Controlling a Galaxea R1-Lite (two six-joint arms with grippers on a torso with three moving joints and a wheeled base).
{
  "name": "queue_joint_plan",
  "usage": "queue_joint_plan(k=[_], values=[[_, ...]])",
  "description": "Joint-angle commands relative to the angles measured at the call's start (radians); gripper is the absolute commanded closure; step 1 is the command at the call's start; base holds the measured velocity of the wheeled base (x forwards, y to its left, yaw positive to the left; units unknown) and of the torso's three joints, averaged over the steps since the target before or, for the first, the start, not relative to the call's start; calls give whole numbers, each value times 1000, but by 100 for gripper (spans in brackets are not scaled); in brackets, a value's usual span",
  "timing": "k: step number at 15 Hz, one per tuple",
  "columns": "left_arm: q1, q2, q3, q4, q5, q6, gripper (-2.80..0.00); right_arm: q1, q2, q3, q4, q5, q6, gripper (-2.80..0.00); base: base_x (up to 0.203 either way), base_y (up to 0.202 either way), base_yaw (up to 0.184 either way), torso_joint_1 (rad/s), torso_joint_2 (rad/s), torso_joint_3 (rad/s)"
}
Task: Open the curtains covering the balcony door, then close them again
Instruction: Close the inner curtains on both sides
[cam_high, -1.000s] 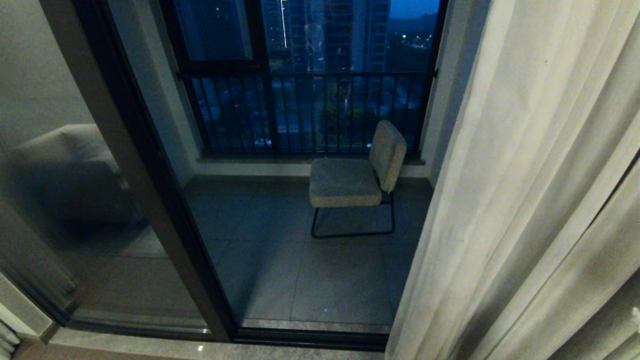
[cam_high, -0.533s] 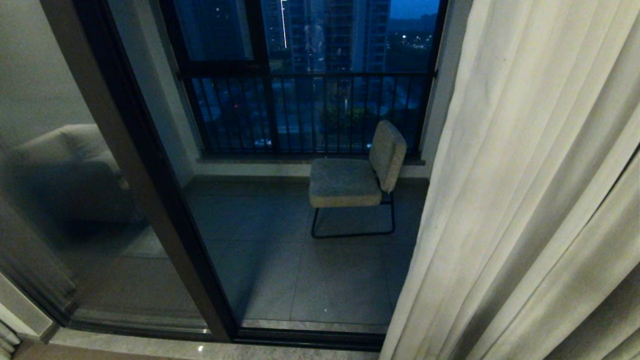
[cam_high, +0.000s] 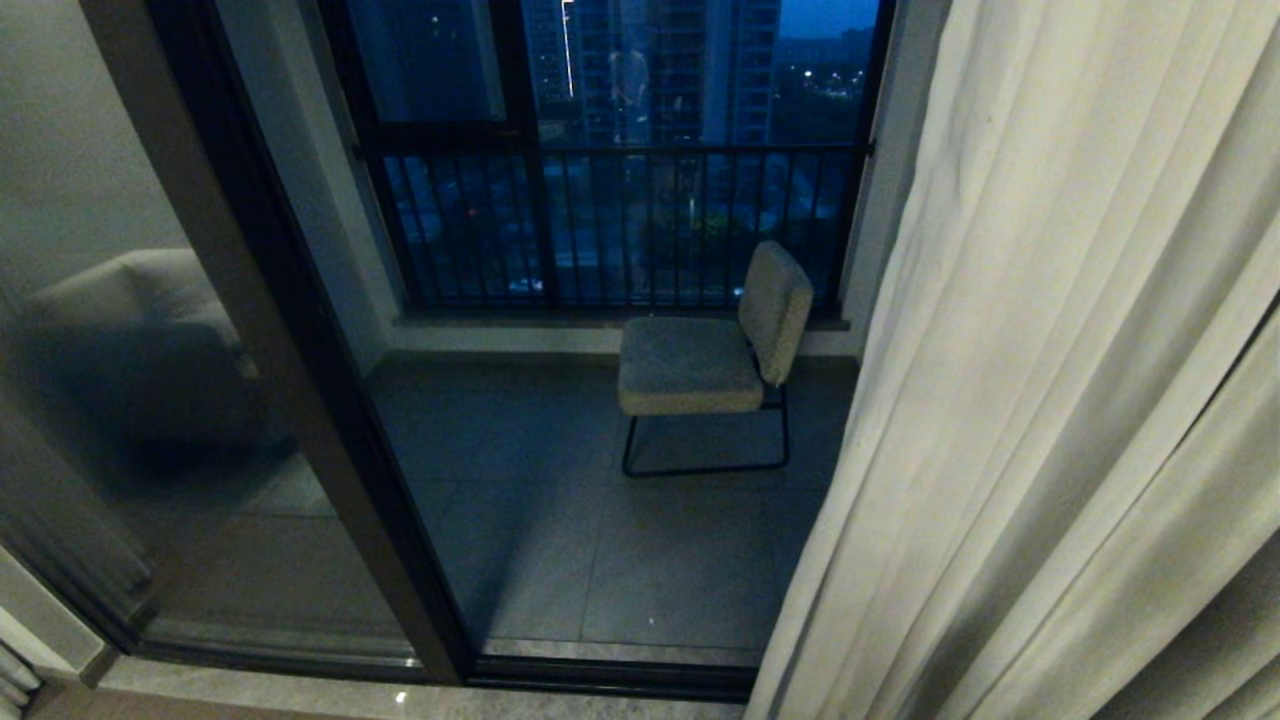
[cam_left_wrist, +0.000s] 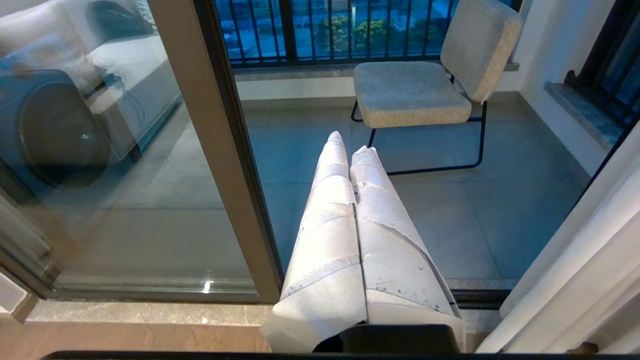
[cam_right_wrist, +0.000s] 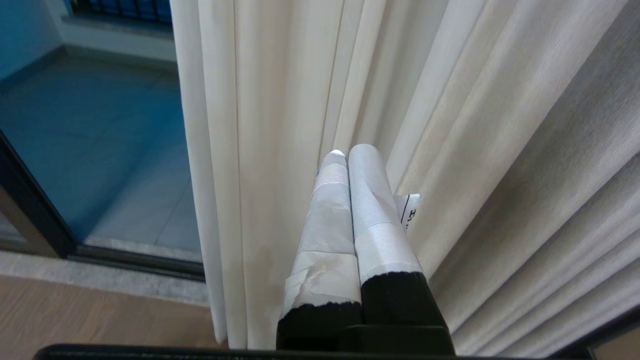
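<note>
You're in a high-rise flat, at a living-room threshold. Ahead of the left gripper (cam_left_wrist: 350, 150), closed, a dark-framed sliding glass balcony door (cam_high: 300, 400) stands before a grey-tiled balcony with a beige cushioned chair on black metal legs (cam_high: 705, 360) and a black barred railing (cam_high: 620, 220), tower blocks beyond. Cream pleated floor-length curtains (cam_right_wrist: 450, 125) hang just past the right gripper (cam_right_wrist: 350, 150).

The curtains (cam_high: 1060, 380) run off the head view's top, right and bottom edges, hiding the right part of the balcony door (cam_high: 300, 350). Behind the door's left pane, a pale bulky shape (cam_high: 140, 340) is too blurred to identify. Neither arm appears in the head view.
</note>
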Motion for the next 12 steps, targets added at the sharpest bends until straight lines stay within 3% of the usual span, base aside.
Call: queue_joint_plan(k=[1,12], values=[[0,0,0,0,-1,0,0,1,-20,0,0,2,1,0,0,0,0,0,0,0],[0,0,0,1,-1,0,0,1,-20,0,3,0,-1,0,0,0,0,0,0,0]])
